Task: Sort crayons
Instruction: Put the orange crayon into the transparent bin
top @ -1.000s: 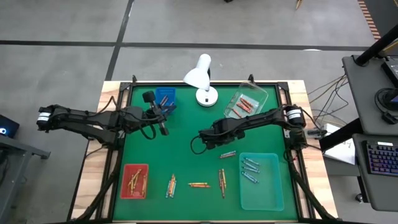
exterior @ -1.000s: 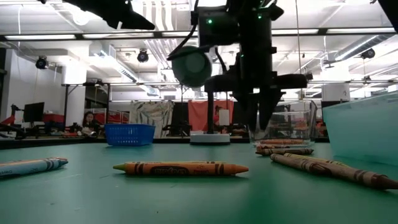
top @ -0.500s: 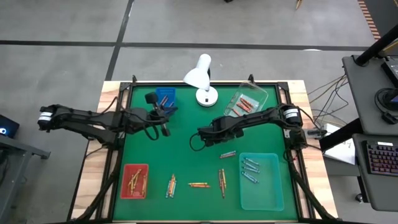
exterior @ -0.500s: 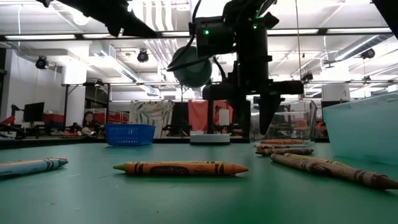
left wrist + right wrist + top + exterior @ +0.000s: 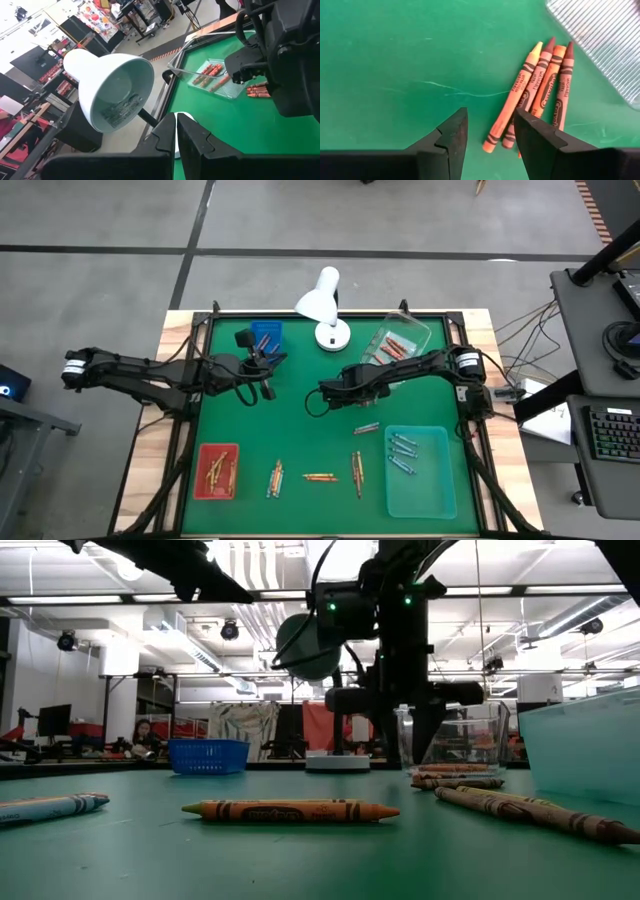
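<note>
My right gripper hangs open above the green mat, fingers pointing down, with nothing between them; in the high view it is mid-table. Just beyond its fingertips lies a cluster of orange and brown crayons, side by side on the mat beside the clear tray's corner. More crayons lie along the near side, and one orange crayon is closest in the low view. My left gripper is shut and holds nothing, up by the blue basket.
A white desk lamp stands at the far middle. The clear tray holds red crayons, the red tray holds yellowish ones, and the pale teal tray holds blue ones. Another small cluster lies near the teal tray.
My right gripper has opened wider and has shifted a little toward the table's far edge while sinking slightly toward the mat. The crayons have not moved.
</note>
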`<state>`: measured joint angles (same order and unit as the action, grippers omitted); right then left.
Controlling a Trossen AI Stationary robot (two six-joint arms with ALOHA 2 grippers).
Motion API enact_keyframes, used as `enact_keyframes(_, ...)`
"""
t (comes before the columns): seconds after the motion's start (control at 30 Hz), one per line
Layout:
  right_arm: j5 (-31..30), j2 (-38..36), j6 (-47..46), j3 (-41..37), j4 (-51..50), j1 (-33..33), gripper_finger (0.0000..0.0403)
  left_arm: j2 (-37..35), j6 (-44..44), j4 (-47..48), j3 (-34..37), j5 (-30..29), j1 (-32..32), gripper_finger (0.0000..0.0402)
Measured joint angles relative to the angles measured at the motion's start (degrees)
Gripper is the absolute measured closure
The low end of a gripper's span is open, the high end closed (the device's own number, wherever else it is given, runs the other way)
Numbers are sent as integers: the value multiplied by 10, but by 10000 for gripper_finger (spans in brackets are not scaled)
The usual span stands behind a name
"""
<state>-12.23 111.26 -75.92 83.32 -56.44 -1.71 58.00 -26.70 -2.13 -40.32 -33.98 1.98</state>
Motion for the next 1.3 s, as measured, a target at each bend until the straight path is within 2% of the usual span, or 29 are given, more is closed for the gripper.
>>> enact_keyframes(0.5,-28,0,-10,-6,3,-1,255,0,0,0,0,0,0,401)
enact_keyframes(1.3,-31,-2,-18,-32,35,0,256,0,0,0,0,0,0,401)
